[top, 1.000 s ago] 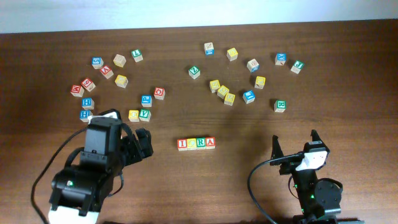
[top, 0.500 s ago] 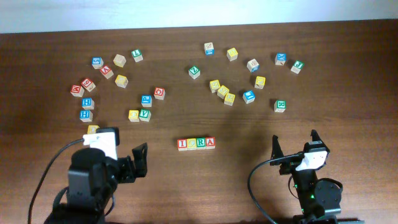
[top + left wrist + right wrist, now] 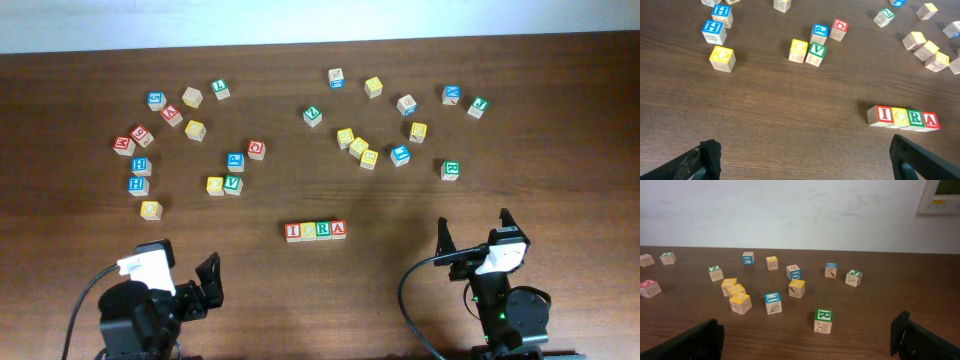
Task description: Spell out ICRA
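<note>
Ok, ICRA row (image 3: pixel 316 231) sits mid-table (image 3: pixel 400 300), four cubes touching side to side: I (image 3: pixel 293 232), C (image 3: pixel 308 231), R (image 3: pixel 323 231), A (image 3: pixel 338 230), running 9 to 3 o'clock. Both arms are near the 6 o'clock side. The left pincer (image 3: pixel 802 152) gapes wide and holds nothing, with the row at its 2 o'clock, well apart. The right pincer (image 3: pixel 473 230) is also spread and empty, row at its 10 o'clock. Open wood lies all around the row. The loose cubes (image 3: pixel 360 145) are scattered toward 12 o'clock, short of the far edge. A yellow cube (image 3: pixel 151 209) sits at 12 o'clock of the left arm.
</note>
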